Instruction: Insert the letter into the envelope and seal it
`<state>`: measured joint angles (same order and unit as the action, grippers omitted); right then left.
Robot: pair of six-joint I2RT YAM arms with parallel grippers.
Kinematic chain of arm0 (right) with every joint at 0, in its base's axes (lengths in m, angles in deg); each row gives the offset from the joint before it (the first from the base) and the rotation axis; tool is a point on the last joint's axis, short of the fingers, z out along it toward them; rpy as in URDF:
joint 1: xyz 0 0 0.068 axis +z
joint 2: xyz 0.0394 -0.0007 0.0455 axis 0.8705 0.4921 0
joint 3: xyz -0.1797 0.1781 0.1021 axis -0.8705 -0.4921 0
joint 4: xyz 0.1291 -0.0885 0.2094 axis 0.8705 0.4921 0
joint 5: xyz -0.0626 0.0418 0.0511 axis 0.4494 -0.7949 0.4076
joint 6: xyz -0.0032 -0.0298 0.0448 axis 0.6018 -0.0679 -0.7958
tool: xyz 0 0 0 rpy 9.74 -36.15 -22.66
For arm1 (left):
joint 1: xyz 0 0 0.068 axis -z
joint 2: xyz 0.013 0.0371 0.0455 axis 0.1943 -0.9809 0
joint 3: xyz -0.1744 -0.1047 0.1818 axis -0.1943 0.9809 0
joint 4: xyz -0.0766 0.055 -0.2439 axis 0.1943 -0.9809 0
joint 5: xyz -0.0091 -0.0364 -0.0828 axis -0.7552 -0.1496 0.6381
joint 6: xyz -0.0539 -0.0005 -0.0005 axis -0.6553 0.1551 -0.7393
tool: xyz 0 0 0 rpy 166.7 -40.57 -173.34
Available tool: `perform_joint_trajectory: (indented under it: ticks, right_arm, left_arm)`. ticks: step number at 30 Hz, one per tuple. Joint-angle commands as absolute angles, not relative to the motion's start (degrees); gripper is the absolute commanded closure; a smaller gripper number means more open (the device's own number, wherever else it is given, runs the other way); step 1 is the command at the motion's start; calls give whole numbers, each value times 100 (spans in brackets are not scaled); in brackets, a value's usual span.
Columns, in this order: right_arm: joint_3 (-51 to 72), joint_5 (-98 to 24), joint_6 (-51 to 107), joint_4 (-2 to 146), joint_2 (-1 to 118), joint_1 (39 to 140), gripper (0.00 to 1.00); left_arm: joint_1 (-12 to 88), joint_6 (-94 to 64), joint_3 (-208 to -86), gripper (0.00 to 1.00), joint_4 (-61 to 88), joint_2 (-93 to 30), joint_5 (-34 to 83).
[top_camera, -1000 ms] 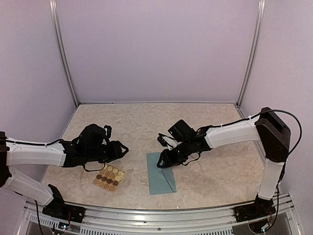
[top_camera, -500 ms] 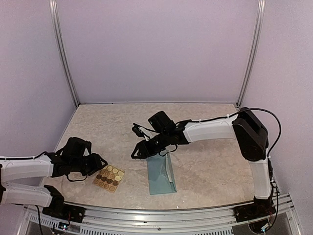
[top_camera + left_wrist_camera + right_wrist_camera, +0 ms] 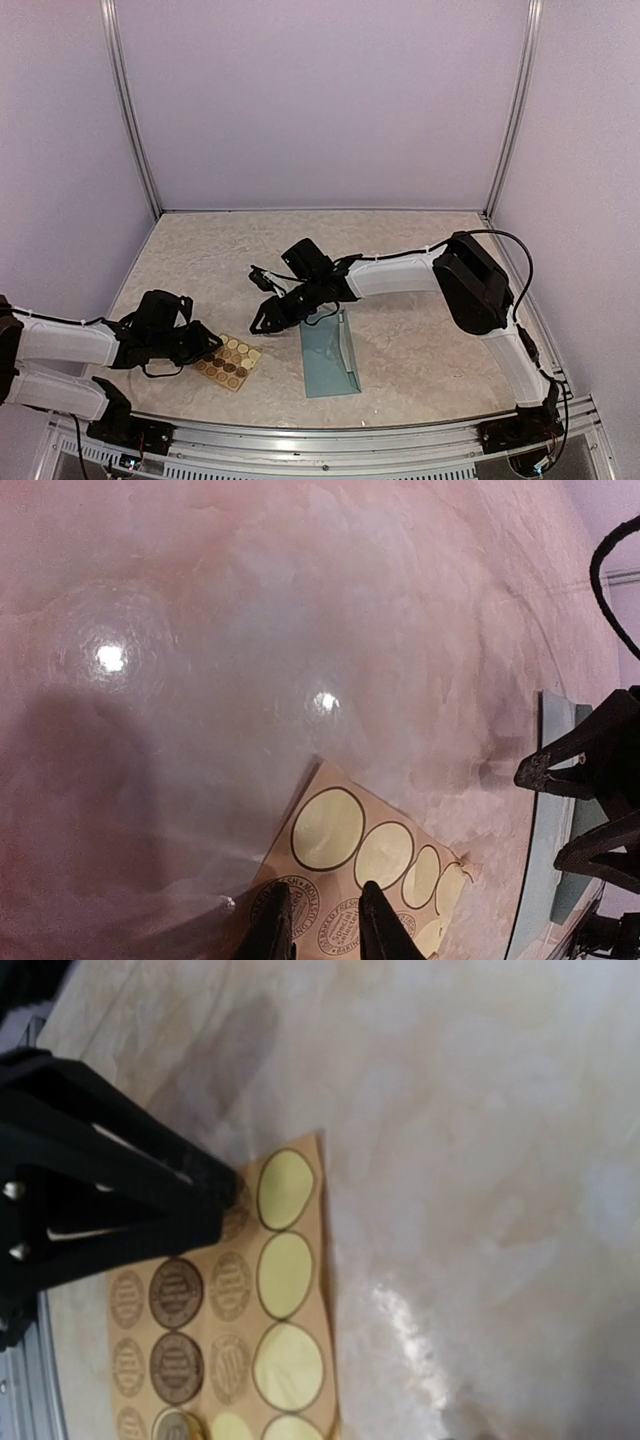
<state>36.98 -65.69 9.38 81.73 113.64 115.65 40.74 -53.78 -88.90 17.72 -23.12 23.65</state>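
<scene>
The teal-blue envelope (image 3: pixel 328 355) lies flat near the table's front centre, one long edge slightly raised; its edge shows in the left wrist view (image 3: pixel 545 880). No separate letter is in view. A tan sheet of round stickers (image 3: pixel 228 362) lies to its left. My left gripper (image 3: pixel 207 345) is low over the sheet's left end, fingers a narrow gap apart on the printed stickers (image 3: pixel 320 900). My right gripper (image 3: pixel 258 320) hovers open and empty between sheet and envelope, above the sheet's right end; its spread fingers show in the left wrist view (image 3: pixel 548 815).
The right wrist view shows the sticker sheet (image 3: pixel 230 1330) with the left gripper (image 3: pixel 110 1200) resting on its upper-left part. The marbled tabletop (image 3: pixel 420 290) is walled on three sides, with a metal rail along the front.
My right arm swung left off the envelope toward the sticker sheet. My left arm drew back and came down onto the sheet's left end.
</scene>
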Motion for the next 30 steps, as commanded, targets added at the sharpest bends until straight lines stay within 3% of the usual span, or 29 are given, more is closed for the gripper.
perform_joint_trajectory:
  ticks: [1, 15, 23, 30]
  right_arm:
    - [3911, -6834, 929, 8279, 11578, 11636, 55]
    - [3356, -6297, 812, 8328, 11076, 11650, 55]
    - [3291, -6313, 742, 8404, 11102, 11637, 55]
    - [3541, -6494, 724, 8458, 11330, 11649, 55]
  left_arm:
    - [4079, -5513, -8640, 79, 2138, -2533, 2579]
    - [4988, -5547, -9147, 79, 2927, -2695, 2363]
    - [4980, -5495, -9379, 78, 1628, -2202, 2016]
    - [5012, -5595, -9248, 78, 894, -2095, 2471]
